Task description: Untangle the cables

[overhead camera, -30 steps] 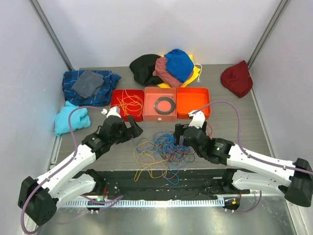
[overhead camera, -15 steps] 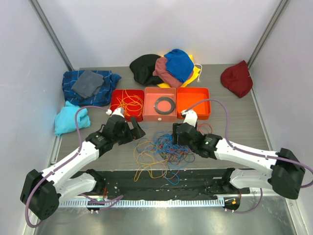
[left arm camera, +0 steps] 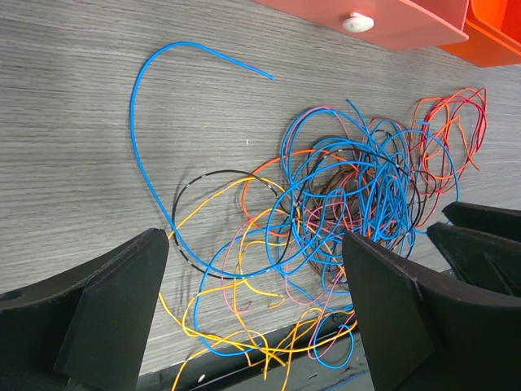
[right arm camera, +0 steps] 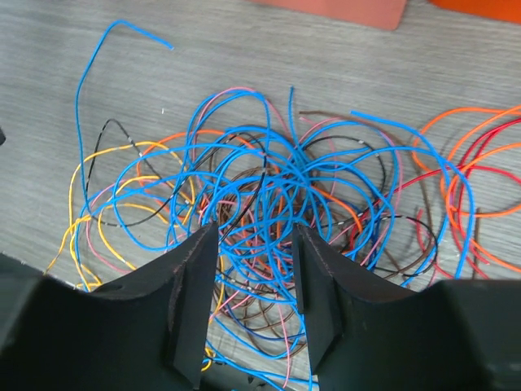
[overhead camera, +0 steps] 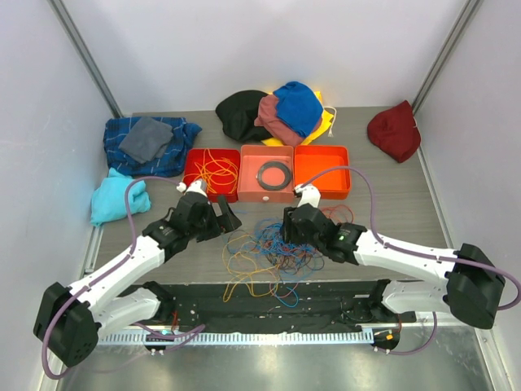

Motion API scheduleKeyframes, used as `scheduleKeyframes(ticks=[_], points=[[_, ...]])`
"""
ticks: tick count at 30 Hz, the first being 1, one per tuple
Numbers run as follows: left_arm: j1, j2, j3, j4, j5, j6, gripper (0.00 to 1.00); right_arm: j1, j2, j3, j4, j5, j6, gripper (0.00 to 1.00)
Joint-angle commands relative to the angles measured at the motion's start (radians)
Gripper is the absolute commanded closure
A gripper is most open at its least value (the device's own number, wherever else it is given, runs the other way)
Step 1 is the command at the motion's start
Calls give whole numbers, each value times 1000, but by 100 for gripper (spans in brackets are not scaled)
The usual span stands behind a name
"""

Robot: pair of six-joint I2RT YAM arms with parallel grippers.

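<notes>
- Straddling the blue core of the tangle, the right gripper (right arm camera: 255,244) has its black fingers (right arm camera: 191,301) partly drawn in. A clear gap is left between them.
- Several blue strands run through that gap. Nothing is visibly pinched, and whether the pads touch a strand cannot be told.
- The left gripper (left arm camera: 250,269) is spread wide and grips nothing. It hangs over the far left edge of the tangle, with yellow and blue loops lying between its fingers (left arm camera: 114,301).
- The thin, looping cables (overhead camera: 269,248) are knotted into one loose heap. Blue coils are thickest at the middle, with brown, pink and black strands threaded through them.
- Yellow and orange loops (left arm camera: 244,322) trail out on the near side of the heap, toward the arm bases.
- Red and orange loops (right arm camera: 480,179) fan out on the heap's right side.
- One long blue strand (left arm camera: 134,122) arcs away alone to the left.
- The heap lies on the grey wood-grain tabletop (left arm camera: 81,122), between the two grippers and just in front of a row of three shallow plastic trays.
- The red left tray (overhead camera: 192,159) holds more orange cable.
- The salmon middle tray (overhead camera: 252,191) holds a black rubber ring (overhead camera: 274,173).
</notes>
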Motion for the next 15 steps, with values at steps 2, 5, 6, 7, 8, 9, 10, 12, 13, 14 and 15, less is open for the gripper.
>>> scheduleKeyframes(ticks=[2,5,6,7,8,9,10,12,13,14,15], points=[[0,11,1,54,18,5,8,3,18,-6,45,-40,-6,53],[0,14,0,49,19,7,8,3,38,-9,57,-46,-9,56],[0,13,0,46,18,7,8,3,44,-9,59,-45,-11,57],[0,11,-2,47,18,8,8,3,52,-7,59,-42,-11,58],[0,11,-3,47,18,8,8,3,58,-7,62,-42,-15,58],[0,10,-2,47,16,10,8,3,63,-6,60,-37,-17,58],[0,10,-2,46,16,10,8,1,67,-6,59,-33,-18,58],[0,16,-2,47,16,11,8,1,84,-4,57,-32,-20,59],[0,17,-3,49,18,11,8,1,89,-3,57,-32,-18,59],[2,20,-3,49,18,11,8,3,95,-3,59,-34,-18,59],[-1,22,-5,50,19,11,8,3,98,-3,59,-34,-17,60]])
